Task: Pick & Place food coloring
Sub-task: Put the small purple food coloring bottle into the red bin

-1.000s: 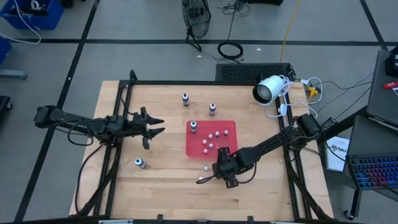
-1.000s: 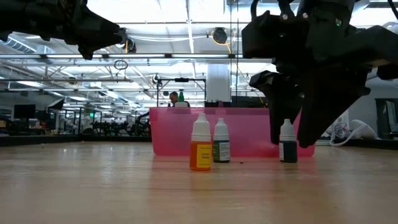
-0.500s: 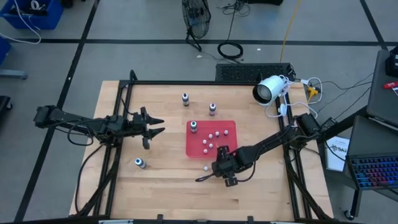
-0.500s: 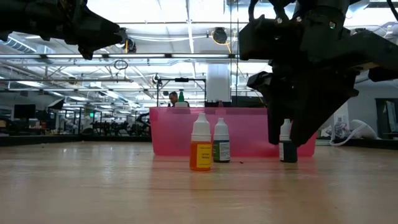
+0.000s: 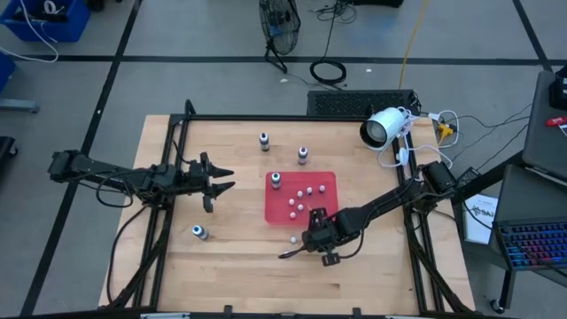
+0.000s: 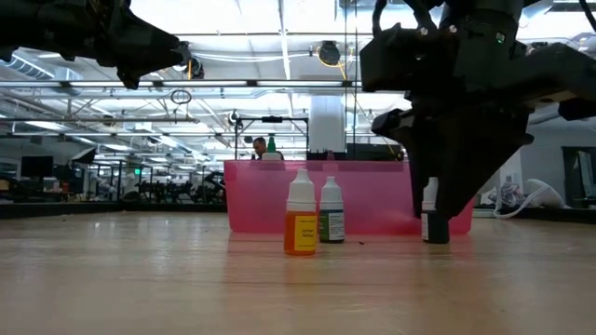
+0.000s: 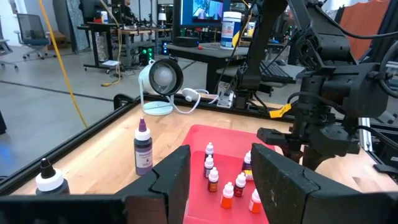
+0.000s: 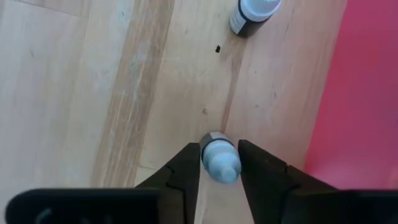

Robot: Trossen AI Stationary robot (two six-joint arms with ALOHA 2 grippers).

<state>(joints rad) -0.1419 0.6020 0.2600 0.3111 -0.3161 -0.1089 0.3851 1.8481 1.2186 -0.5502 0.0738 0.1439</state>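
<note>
The red tray [image 5: 326, 209] lies mid-table with several small food coloring bottles in it. My right gripper [image 5: 314, 237] hangs at the tray's near edge, fingers pointing down, shut on a dark food coloring bottle [image 6: 436, 231] with a whitish top [image 8: 219, 163]. That bottle stands on its base on the wood. An orange bottle [image 6: 300, 223] and a dark green one [image 6: 331, 216] stand upright nearby. More bottles stand on the table at the far side [image 5: 264, 140] [image 5: 302, 155] and near left [image 5: 199, 232]. My left gripper [image 5: 221, 177] hovers open, left of the tray. My right gripper pinches the dark bottle's upper part [image 8: 219, 149] between its two fingers [image 8: 186, 168], one on each side of the whitish top. The fingers come from above, pointing down. The bottle is upright, its base on the table just outside the tray.
A white lamp-like camera [image 5: 383, 128] and cables sit at the far right corner. A black metal frame [image 5: 177, 133] runs round the table. Bare wood lies along the near edge and at the left. Another dark bottle [image 8: 252, 12] stands close to the held one.
My right gripper's fingers have closed from either side of the dark bottle onto it. The bottle has stayed standing in place. The left arm has kept still.
</note>
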